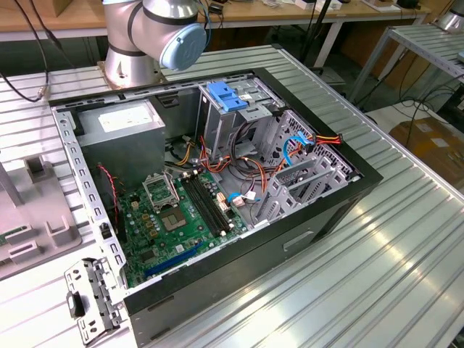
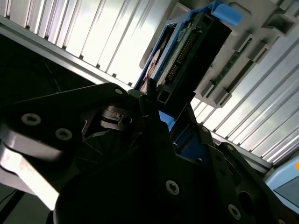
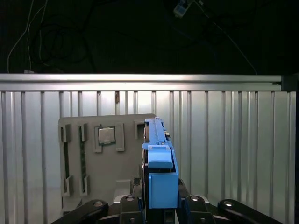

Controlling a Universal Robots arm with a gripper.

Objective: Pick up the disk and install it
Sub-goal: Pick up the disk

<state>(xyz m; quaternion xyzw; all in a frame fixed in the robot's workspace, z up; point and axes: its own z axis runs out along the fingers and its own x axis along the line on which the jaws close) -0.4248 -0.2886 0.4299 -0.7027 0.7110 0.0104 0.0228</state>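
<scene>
Pick-up, as I judge it: my gripper (image 3: 161, 205) clamped on disk (image 3: 159, 158), 2 fingers flanking its blue rail. Disk stands on edge beside grey tray (image 3: 107, 172), outside open case (image 1: 319, 217). Hold wants firm, square grip; tilt risks snagging tray slots.

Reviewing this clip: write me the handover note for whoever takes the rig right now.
Gripper: shut on the disk, which stands on edge in its grip, over the grey tray.
Done: disk grasped; whether it is clear of the tray cannot be told.
Left: installing it in the open computer case, where it is not yet.
</scene>
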